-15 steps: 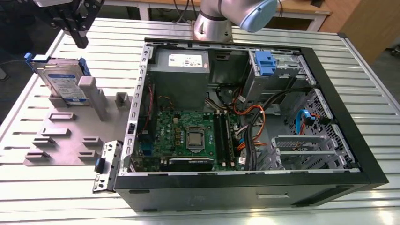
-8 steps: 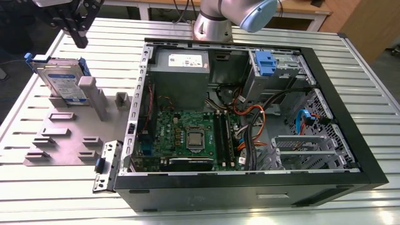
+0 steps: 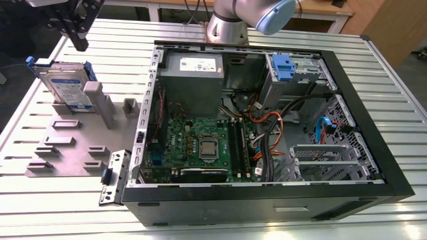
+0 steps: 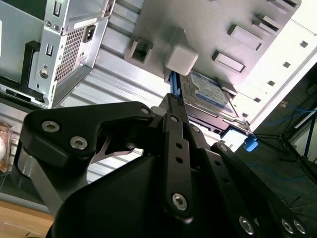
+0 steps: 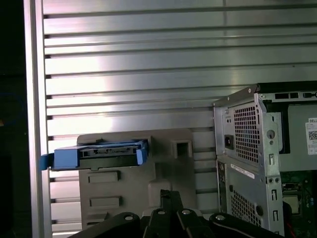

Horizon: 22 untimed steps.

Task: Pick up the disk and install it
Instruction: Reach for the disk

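Gripper (image 3: 79,45) hangs at the far end of the exterior view's left, above the disk (image 3: 62,86) and not touching it. Its jaws look drawn narrow, close together, with nothing between them. My reading is that the pick-up step is in hand and has not yet reached a grasp, and the install has not begun.

The disk stands on edge in a slot at the far end of a grey holder (image 3: 67,145), which lies on the slatted metal table (image 3: 40,210) just to the left of the computer case (image 3: 373,150). In the first wrist view it shows edge-on (image 5: 99,153), blue rails at both ends. The holder's other slots, nearer the camera, appear to hold nothing.

Taking hold would, I judge, call for jaws spread wide enough to straddle the disk's upper edge. They would also have to line up with its thin faces and close on them rather than on the blue rails, which look less firm.

The case lies on its side with its cover off. Inside are a grey power supply (image 3: 192,75) at the far left, a green circuit board (image 3: 200,145) nearer, and loose cables (image 3: 267,135) in the middle. A bare blue bracket (image 3: 283,67) sits in the metal drive cage at the far right.
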Motion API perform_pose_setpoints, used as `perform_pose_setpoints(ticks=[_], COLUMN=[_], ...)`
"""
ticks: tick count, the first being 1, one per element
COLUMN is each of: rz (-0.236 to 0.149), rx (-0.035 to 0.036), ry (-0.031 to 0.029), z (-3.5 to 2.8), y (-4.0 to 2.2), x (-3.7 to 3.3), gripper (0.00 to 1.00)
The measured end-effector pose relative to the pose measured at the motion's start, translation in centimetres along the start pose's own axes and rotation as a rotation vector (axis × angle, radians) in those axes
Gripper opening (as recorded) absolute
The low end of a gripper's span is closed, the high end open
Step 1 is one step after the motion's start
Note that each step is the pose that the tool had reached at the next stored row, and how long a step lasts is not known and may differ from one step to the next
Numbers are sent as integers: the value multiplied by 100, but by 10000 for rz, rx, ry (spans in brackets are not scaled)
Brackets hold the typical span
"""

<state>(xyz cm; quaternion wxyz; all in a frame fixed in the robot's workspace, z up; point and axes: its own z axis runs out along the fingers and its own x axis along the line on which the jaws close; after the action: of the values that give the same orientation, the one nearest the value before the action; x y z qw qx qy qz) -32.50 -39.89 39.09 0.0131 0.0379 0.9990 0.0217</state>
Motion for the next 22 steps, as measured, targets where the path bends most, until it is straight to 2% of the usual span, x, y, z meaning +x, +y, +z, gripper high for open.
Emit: perform_pose_setpoints(ticks=[9,18,22], rz=[0,0,0], rx=[0,0,0], ry=[0,1,1], z=[1,1,4], y=[-9,-9,-11], x=[113,120,147], gripper=[11,11,11])
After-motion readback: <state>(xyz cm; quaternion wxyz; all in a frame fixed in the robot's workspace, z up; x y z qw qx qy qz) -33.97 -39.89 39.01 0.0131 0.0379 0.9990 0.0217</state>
